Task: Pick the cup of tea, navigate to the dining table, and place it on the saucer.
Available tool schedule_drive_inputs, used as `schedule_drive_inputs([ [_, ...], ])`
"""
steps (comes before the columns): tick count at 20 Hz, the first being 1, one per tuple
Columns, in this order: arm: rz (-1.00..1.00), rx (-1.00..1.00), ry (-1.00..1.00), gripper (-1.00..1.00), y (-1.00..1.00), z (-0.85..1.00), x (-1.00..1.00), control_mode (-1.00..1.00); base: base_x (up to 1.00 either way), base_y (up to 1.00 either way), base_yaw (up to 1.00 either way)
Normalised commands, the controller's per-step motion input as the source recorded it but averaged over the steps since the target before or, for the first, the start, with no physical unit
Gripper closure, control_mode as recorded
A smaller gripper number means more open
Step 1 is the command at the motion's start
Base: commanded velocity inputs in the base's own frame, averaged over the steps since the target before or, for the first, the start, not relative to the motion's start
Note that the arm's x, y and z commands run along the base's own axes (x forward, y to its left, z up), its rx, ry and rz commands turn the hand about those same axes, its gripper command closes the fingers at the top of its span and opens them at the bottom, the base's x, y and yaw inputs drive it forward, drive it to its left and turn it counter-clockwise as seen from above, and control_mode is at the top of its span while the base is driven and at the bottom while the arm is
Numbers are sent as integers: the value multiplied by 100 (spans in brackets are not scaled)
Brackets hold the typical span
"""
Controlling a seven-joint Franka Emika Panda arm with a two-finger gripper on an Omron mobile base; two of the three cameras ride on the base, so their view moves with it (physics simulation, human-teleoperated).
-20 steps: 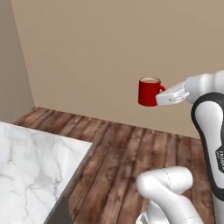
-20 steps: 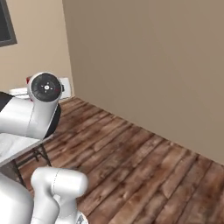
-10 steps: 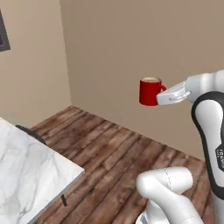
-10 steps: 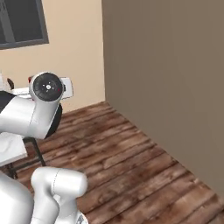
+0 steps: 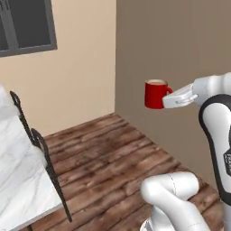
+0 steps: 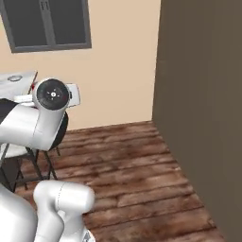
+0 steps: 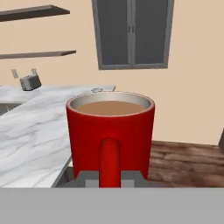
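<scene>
The cup of tea (image 5: pixel 155 94) is a red mug with light brown liquid, held up in the air in front of the brown wall. My gripper (image 5: pixel 168 100) is shut on the mug's side handle, reaching in from the right. In the hand view the cup of tea (image 7: pixel 111 131) stands upright and close, its handle toward the camera between the dark fingertips (image 7: pixel 84 178). The dining table (image 5: pixel 20 180) with its white marble top lies at the lower left. Its far corner carries a small pale round dish, the saucer (image 7: pixel 97 90), also seen in the right base view as the saucer (image 6: pixel 14 78).
A black wire chair (image 5: pixel 39 146) stands against the table's edge. A brown wall (image 5: pixel 180 49) meets a beige wall with a dark window (image 5: pixel 27 22) in a corner ahead. Wooden floor (image 5: pixel 103 158) stretches between me and the walls. A toaster (image 7: pixel 29 81) sits on a far counter.
The whole picture has swung: the base turned, bringing the room corner, window and chair into sight. The mug stays in the same grip at the same height.
</scene>
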Motion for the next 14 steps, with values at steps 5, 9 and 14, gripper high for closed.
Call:
schedule_drive_inputs([
  [5,0,0,0,100,0,0,0,100,100,-37,67],
  [9,0,0,0,100,0,0,0,100,100,-36,67],
  [14,0,0,0,100,0,0,0,100,100,-36,67],
])
